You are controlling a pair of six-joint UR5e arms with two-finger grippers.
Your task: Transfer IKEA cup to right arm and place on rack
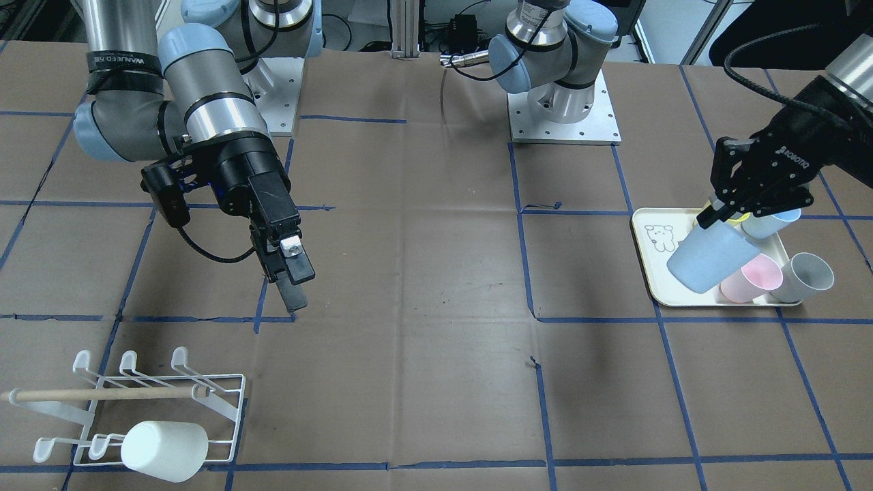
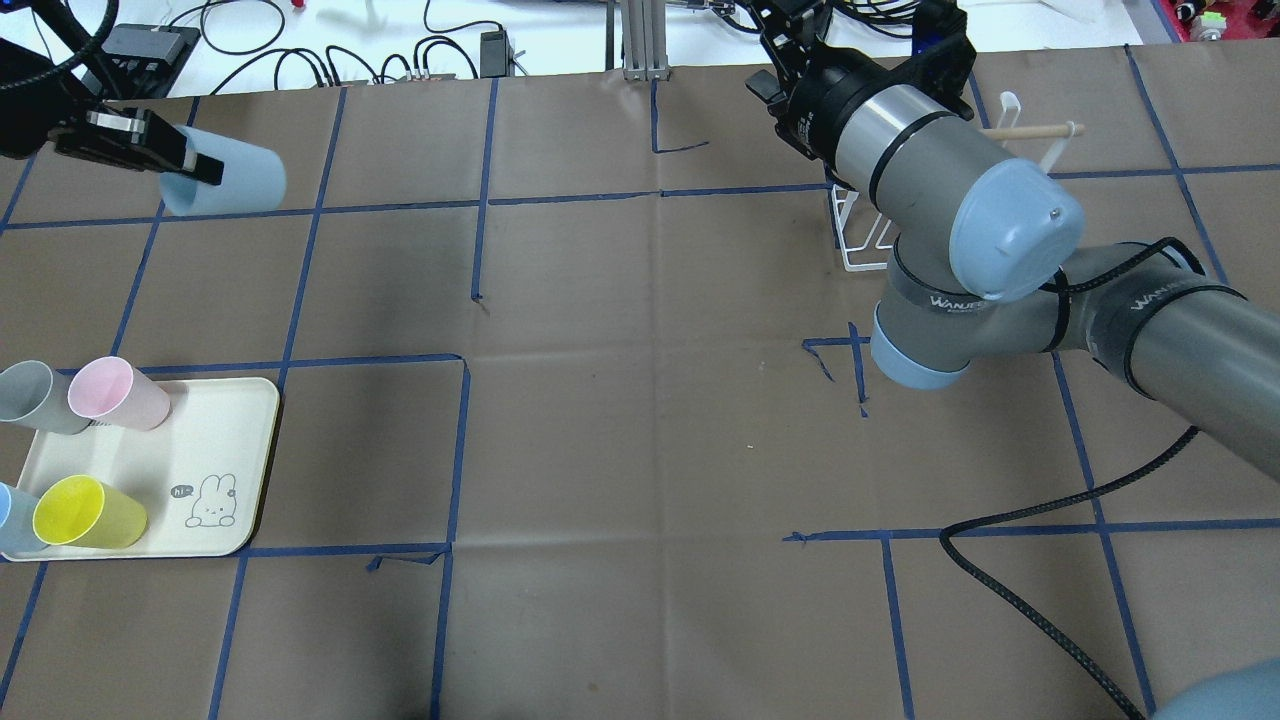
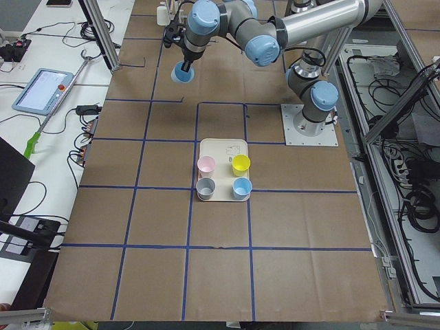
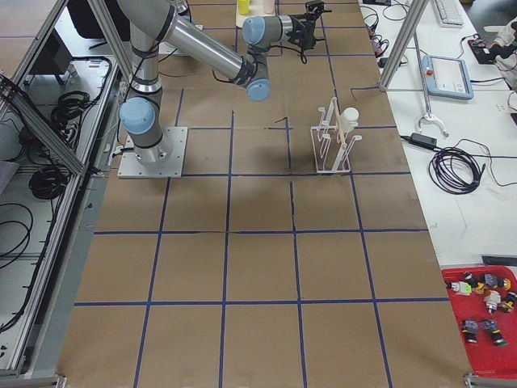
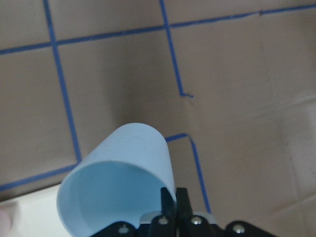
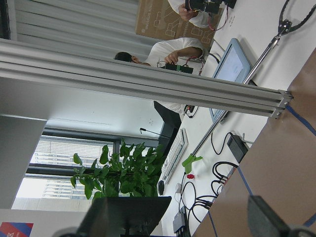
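Brown paper ruled with blue tape covers the table (image 1: 423, 273) that both my arms work over. My right arm (image 1: 204, 88) hangs above its own half. My right claw (image 1: 292, 290) points nearly level with its flat fingers parted and nothing between them.

The cream tray (image 2: 240, 420) on my left side holds four cups standing mouth up: a pink cup (image 2: 115, 393), a grey cup (image 2: 35, 397), a yellow cup (image 2: 85, 512) and a second blue cup (image 2: 8, 520). The white wire rack (image 1: 90, 409), with a wooden dowel (image 1: 102, 394) across it, carries one white cup (image 1: 164, 447) lying on its side. Which prong it sits on I cannot tell.

My left claw (image 1: 713, 215) is clamped on the rim of the light-blue cup (image 1: 709, 258), one finger inside and one outside, holding it in the air clear of the table. The cup's long axis is tipped well over, near level as seen from overhead, with its mouth back toward my wrist and its base toward the table's middle.

From overhead, my right arm covers most of the rack, and the frame edge cuts off the second blue cup. My right wrist camera catches only blurred fingertips and the room beyond.
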